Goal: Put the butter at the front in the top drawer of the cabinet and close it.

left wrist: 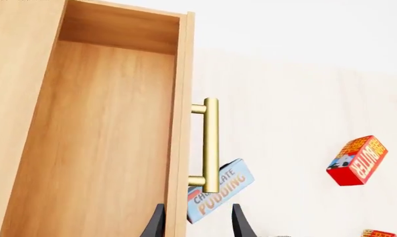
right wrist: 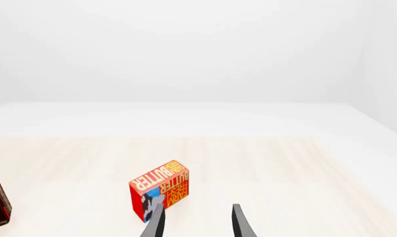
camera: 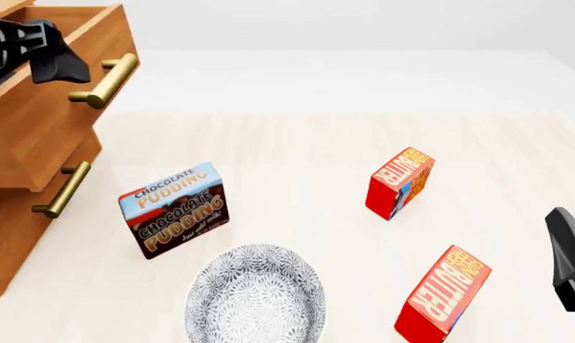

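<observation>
Since the butter [camera: 400, 182] is a small printed carton, I judge it light and fairly stiff, with smooth faces that could slip or dent under a hard squeeze. I would take it across its narrow width, pads on the two broad red sides and low enough that it does not pivot out of the grip.

It sits on the table [camera: 297, 143] right of centre, well apart from the cabinet [camera: 21, 207]. It lies farther from me than the second butter carton [camera: 445, 293], which shows a plain red side. The orange lettered face is on top, and the side with the blue-and-orange patch is turned towards the right arm. From the front view its long axis runs on a diagonal, near-left to far-right, so I judge the wrist would need some turning to square up.

The right gripper [right wrist: 197, 224] is spread apart with nothing between its fingers. The carton shows beyond its left finger rather than centred in the gap. The left gripper [left wrist: 197, 224] is likewise parted and empty, hanging over the front board of the top drawer [left wrist: 106, 148] beside its brass handle [left wrist: 210, 145]. That drawer is pulled out and its wooden floor is bare. The chocolate pudding box [camera: 173, 211] and a patterned bowl [camera: 254, 296] lie between cabinet and cartons.
</observation>
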Motion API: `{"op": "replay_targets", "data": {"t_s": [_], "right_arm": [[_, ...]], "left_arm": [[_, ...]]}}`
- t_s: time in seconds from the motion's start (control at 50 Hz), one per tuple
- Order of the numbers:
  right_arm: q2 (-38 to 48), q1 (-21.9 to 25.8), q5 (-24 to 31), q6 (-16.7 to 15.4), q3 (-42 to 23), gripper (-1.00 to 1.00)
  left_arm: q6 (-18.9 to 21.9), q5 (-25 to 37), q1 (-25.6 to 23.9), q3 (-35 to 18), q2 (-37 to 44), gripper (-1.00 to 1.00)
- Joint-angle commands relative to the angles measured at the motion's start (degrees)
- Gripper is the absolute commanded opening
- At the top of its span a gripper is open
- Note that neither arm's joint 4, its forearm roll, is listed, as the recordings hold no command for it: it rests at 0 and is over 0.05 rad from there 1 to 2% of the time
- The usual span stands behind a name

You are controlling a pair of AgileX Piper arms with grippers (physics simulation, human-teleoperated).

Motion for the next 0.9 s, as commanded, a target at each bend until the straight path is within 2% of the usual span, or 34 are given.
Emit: {"op": "replay_targets", "data": {"t_s": [0.02, 0.48, 0.5, 0.56, 0.9], "right_arm": [[-0.1, 0.0, 0.1, 0.0, 0.0, 1.00], [-0.1, 0.0, 0.1, 0.0, 0.0, 1.00], [-0.1, 0.0, 0.1, 0.0, 0.0, 1.00], [-0.1, 0.0, 0.1, 0.0, 0.0, 1.00], [-0.1, 0.0, 0.1, 0.0, 0.0, 1.00]], "left_arm": [[-0.1, -0.2, -2.4, -0.7, 1.1, 1.00], [-1.4, -1.1, -6.2, -1.0, 2.5, 1.00], [-2.8, -1.7, -8.4, -0.9, 2.6, 1.00], [-2.0, -1.7, -7.7, -1.3, 3.1, 1.00], [-2.8, -3.1, -10.8, -1.1, 4.6, 1.00]]}}
